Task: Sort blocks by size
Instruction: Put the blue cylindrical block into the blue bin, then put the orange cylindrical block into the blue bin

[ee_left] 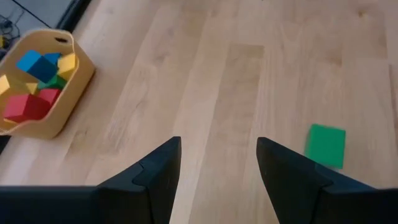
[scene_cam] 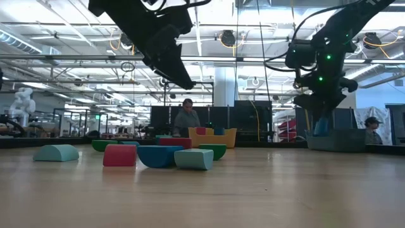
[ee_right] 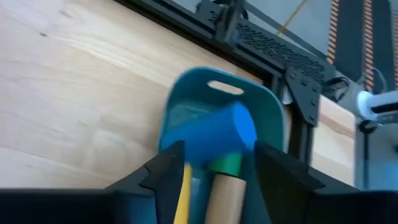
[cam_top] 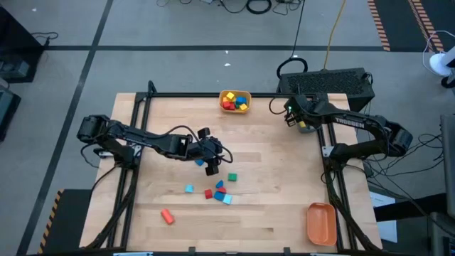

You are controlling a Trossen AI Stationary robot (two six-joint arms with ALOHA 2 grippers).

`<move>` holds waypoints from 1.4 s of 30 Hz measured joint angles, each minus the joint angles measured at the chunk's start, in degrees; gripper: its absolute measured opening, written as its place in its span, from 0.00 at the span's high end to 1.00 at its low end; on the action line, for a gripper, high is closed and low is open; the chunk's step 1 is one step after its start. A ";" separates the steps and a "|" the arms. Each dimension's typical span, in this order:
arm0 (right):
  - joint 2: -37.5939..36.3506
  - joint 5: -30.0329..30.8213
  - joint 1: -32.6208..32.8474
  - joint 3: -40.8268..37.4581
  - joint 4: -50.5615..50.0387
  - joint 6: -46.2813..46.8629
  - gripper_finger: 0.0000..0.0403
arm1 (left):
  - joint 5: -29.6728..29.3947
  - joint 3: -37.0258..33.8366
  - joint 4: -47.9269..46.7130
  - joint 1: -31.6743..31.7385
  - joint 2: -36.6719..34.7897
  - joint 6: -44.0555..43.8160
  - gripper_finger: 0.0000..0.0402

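Note:
My left gripper (cam_top: 213, 163) hangs open over bare table just beyond a loose group of blocks (cam_top: 217, 190) in red, blue and cyan, which lie flat on the wood. A green block (ee_left: 326, 145) lies just to one side of its fingers (ee_left: 158, 168). My right gripper (ee_right: 214, 158) stands over the teal bin (ee_right: 273, 118) at the table's far right, fingers apart. A blue cylinder block (ee_right: 217, 140) shows blurred just past the fingertips, above a green and a plain wood piece in the bin. One red cylinder (cam_top: 167, 216) lies alone near the front left. My right gripper slants down over the teal bin with the blue block (ee_right: 239, 127) at its fingertips. The block looks blurred and wider than the gap. I cannot tell whether the fingers touch it.
A yellow bin (cam_top: 223, 94) with red, blue, yellow and green blocks stands at the far edge's middle. An orange bin (cam_top: 321, 222) sits at the front right. Black frame rails run along the table's sides. Bare wood lies between the block group and the right-hand bins.

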 joint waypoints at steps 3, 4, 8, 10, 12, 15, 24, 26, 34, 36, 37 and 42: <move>0.00 1.11 0.05 0.00 -1.48 0.27 0.53 | 0.00 0.00 -1.44 -0.51 0.00 -2.67 0.48; -0.02 1.58 0.29 0.00 -1.78 0.48 0.53 | 0.02 0.00 -1.83 -0.78 0.00 -3.24 0.48; -1.09 3.21 2.39 -0.04 -2.61 1.91 0.53 | 0.02 0.00 -4.24 -2.03 0.00 -4.42 0.48; -2.29 3.28 3.91 -0.04 -2.49 1.94 0.54 | 0.03 0.00 -5.31 -2.52 0.00 -4.44 0.48; -3.71 3.12 5.91 -0.04 -2.26 2.12 0.55 | 0.07 0.00 -6.01 -3.03 0.00 -4.44 0.48; -6.13 0.65 9.70 -0.04 -2.12 3.30 0.56 | 0.09 0.02 -6.77 -3.69 0.00 -4.49 0.48; -9.39 -6.15 23.64 -0.04 3.02 7.42 0.56 | 3.85 0.02 -13.23 -7.58 0.00 -10.24 0.48; -9.15 -6.14 26.81 -0.04 4.30 8.85 0.56 | 3.85 0.02 -15.70 -8.50 0.00 -12.32 0.48; -8.04 -6.11 38.87 -0.04 9.26 13.71 0.56 | 4.73 0.02 -27.87 -12.70 0.00 -20.64 0.48; -7.45 -5.95 41.33 0.00 11.16 14.39 0.56 | 6.40 0.02 -30.55 -14.07 0.00 -20.84 0.48; -7.06 -5.93 42.56 0.00 11.50 14.71 0.56 | 7.38 0.02 -31.64 -14.82 0.00 -20.86 0.48; -3.78 -5.85 47.67 0.00 16.37 15.53 0.56 | 16.01 0.04 -35.41 -18.49 0.02 -21.33 0.48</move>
